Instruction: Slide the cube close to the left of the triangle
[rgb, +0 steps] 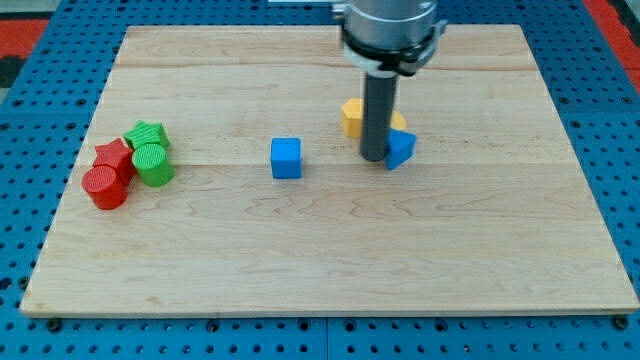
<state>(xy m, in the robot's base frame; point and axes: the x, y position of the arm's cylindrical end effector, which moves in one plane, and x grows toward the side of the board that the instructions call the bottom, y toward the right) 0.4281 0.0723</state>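
Blue cube (286, 157) near the middle of the wooden board (320, 260), sitting alone, touching nothing. Blue triangle (401, 148) to its right, well apart from it, with bare wood between the two. Dark rod coming down from the far side, my tip (374, 159) right at the triangle's left side, touching it or just beside it; cannot tell which. So my tip between the cube and the triangle, much closer to the triangle. No jaws on this arm, only the rod, so nothing held or let go.

Two yellow blocks just behind the rod, on the far side, partly hidden by it; shapes hard to make out. The right one very close to the triangle too.

Far off at the left edge of the board, a small bunch of four blocks packed together: green star (148, 135) farthest back, red star (113, 156) beside it, green cylinder (153, 164) and red cylinder (104, 187) nearest. Well apart from the cube, not in its way.

Lots of open wood on the near half of the board, and on the right past the triangle. Plenty of room on the far side as well. Blue pegboard table (30, 40) all around the board's edges.
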